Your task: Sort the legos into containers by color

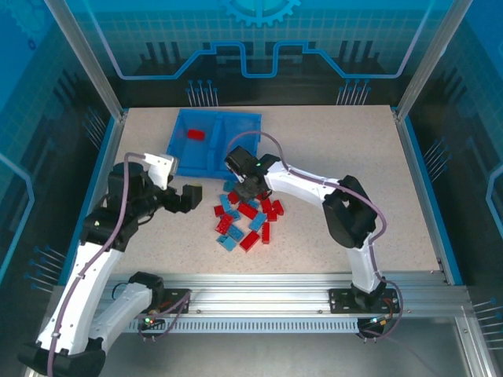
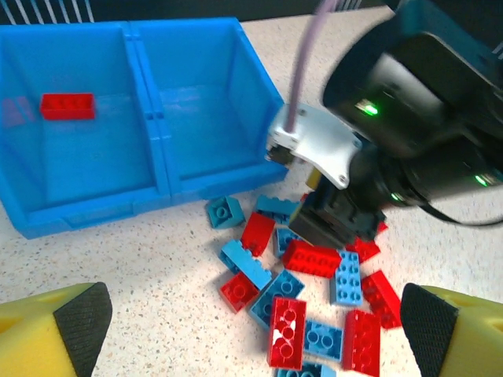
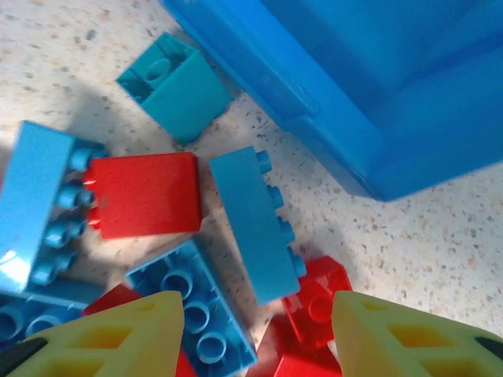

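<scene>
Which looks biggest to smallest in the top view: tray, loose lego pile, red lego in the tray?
1. Tray
2. loose lego pile, only a little smaller
3. red lego in the tray, far smallest
Similar camera distance, so ranking holds.

Saw robot lab cell: aluminium frame posts [image 1: 86, 61], blue gear-printed wall panels [image 1: 259, 39], speckled tabletop [image 1: 354, 173], arm bases [image 1: 361, 298] bolted onto slotted rail [image 1: 259, 302].
</scene>
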